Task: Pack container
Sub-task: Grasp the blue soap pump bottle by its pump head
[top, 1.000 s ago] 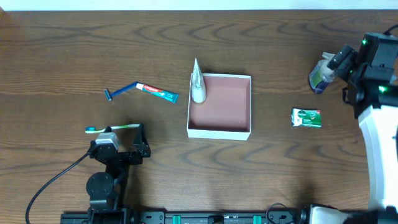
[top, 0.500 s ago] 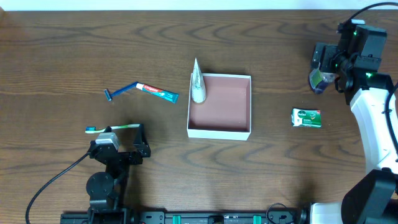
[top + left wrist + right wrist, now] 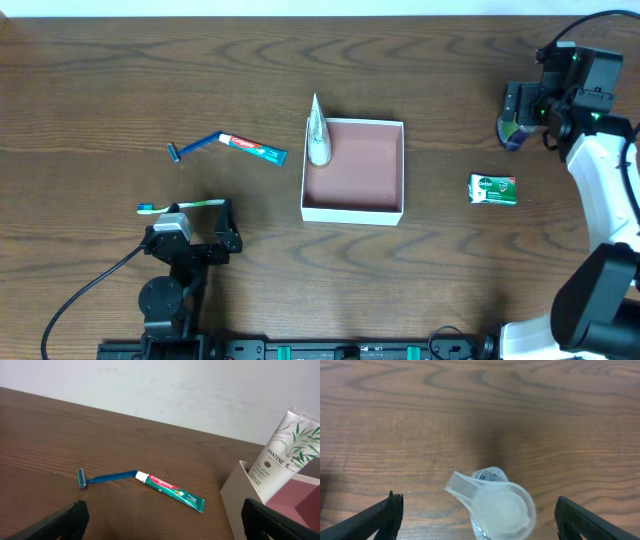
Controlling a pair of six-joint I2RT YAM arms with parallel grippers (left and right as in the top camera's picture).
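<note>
The container (image 3: 352, 213), a square white-walled box with a pink-brown inside, sits mid-table; its corner shows in the left wrist view (image 3: 235, 497). A white Pantene tube (image 3: 317, 135) leans in its far left corner, also in the left wrist view (image 3: 282, 452). A small clear-capped bottle (image 3: 511, 130) stands at the far right. My right gripper (image 3: 523, 112) is open above it, and in the right wrist view the fingers (image 3: 479, 510) flank the bottle's cap (image 3: 497, 507) without touching. My left gripper (image 3: 190, 228) is open and empty near the front left (image 3: 162, 522).
A green toothpaste tube (image 3: 253, 148) and a blue razor (image 3: 195, 147) lie left of the container, both in the left wrist view (image 3: 172, 491) (image 3: 102, 479). A toothbrush (image 3: 180, 206) lies by the left gripper. A green soap carton (image 3: 493, 189) lies right of the container.
My right arm has swung left and down and turned, bringing its open gripper over the bottle. The bottle and the left arm have not moved.
</note>
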